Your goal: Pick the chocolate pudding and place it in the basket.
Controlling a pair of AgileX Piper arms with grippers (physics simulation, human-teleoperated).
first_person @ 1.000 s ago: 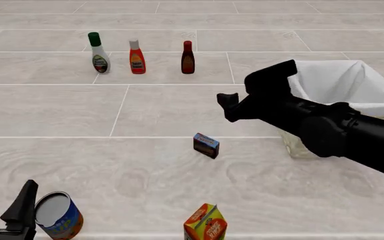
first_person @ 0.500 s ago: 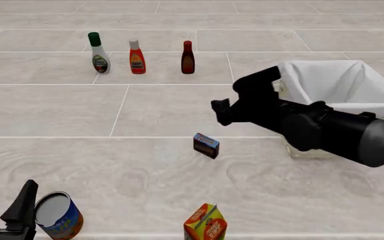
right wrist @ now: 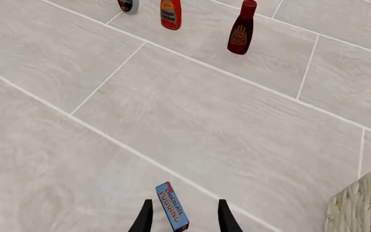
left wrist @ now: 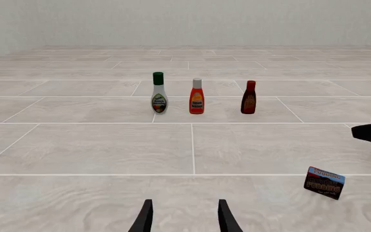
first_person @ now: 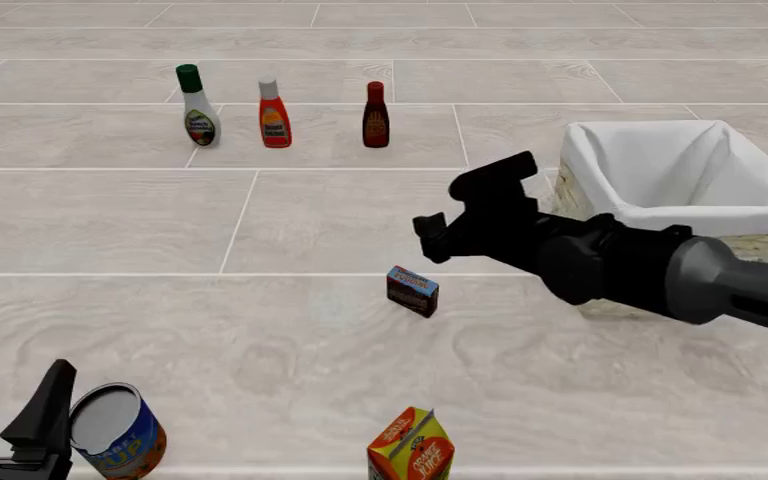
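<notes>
The right gripper (first_person: 440,228) hangs open and empty over the table, its two fingers spread, and over the last second it has swung leftward and lowered, clearing away from in front of the basket (first_person: 744,215) toward the middle of the table. The chocolate pudding (first_person: 412,290) now stands just at its 6 o'clock in the front view, untouched on the table, and the right wrist view shows the carton lined up between the spread fingertips but well below them. That reads as the approach nearly finished: I judge the next move is a straight descent and a close across the carton's narrow sides. The basket sits at about 3 o'clock from the gripper, near. The left gripper (first_person: 11,415) waits open at the near left corner beside a tin can (first_person: 117,432), taking no part.
</notes>
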